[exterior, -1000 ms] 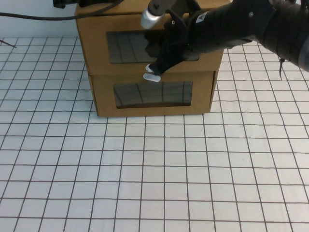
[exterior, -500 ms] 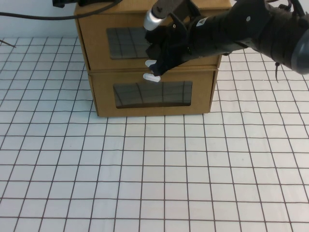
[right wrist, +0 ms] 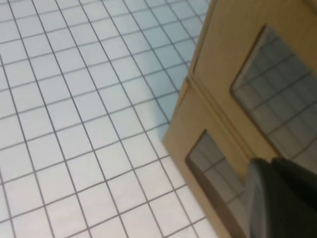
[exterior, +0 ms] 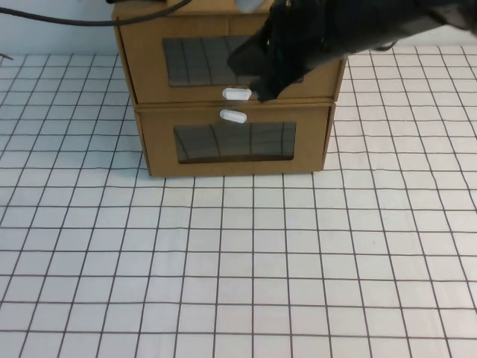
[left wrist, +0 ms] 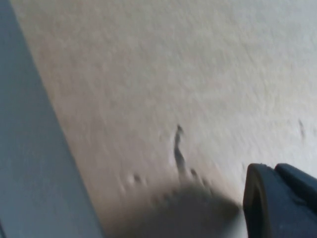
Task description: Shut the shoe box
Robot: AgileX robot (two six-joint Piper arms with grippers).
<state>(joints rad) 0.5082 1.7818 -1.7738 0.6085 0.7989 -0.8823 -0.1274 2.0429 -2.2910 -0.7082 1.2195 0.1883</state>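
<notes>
Sitting flush atop lower drawer (exterior: 235,142), shoe box (exterior: 149,71); right claw (exterior: 262,88) at front.

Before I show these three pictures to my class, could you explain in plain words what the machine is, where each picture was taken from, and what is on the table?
This is a robot with two arms, each ending in a gripper. The wide picture comes from a raised camera looking down at a checked table. On it stand two cardboard drawers, stacked. The upper one is the shoe box, with a window and a white pull tab below it. The lower drawer has its tab above its window. The black right gripper is at the shoe box's front, beside the tab; nothing is visibly held. The other two pictures come from cameras on the wrists. The right one shows both windows from the side. The left gripper sits close to plain cardboard, apparently up by the boxes.
</notes>
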